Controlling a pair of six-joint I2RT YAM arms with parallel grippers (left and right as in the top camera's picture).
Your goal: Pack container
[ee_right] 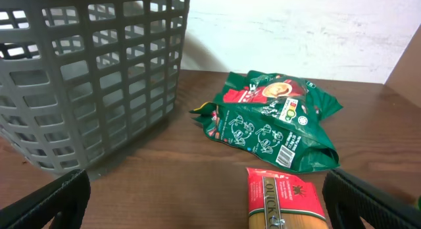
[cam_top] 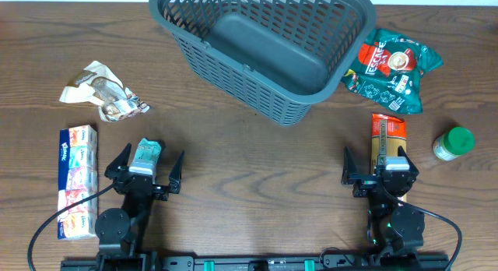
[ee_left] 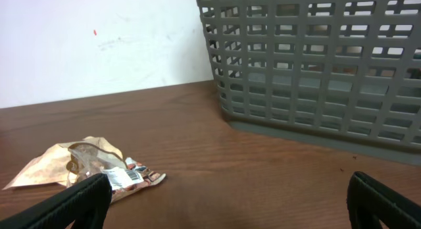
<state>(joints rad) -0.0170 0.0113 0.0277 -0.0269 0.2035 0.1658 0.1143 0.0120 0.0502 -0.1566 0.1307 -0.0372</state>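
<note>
At the left edge of the dark brown wood-grain tabletop (cam_top: 257, 185) lies a long rectangular multi-pack of tissues in glossy white, blue and pink film (cam_top: 78, 181), its length running front to back. Beyond it, well apart, sits a crumpled beige and silver foil wrapper (cam_top: 103, 92), creased and partly flattened.

The left pincer (cam_top: 152, 156) sits near the front edge, just right of the tissue pack. Its matte black fingers (ee_left: 72, 203) are spread wide with a small teal packet lying below them.

The large dark grey plastic rectangular basket (cam_top: 241, 80) stands upright at the far centre of the tabletop, turned at an angle. It has slotted lattice walls, a smooth solid floor and a rolled rim, and nothing shows inside it.

The right pincer (cam_top: 379, 158) is likewise spread wide and grips nothing. A flat red and orange plastic pasta packet (cam_top: 387, 131) lies lengthwise between its fingers; whether they touch it cannot be told. Beyond the packet, just beside the basket's right corner, rests a puffy, wrinkled green foil coffee bag with white lettering on a red panel (cam_top: 391, 70). Farthest right stands a small round jar with a green lid (cam_top: 454, 143).
</note>
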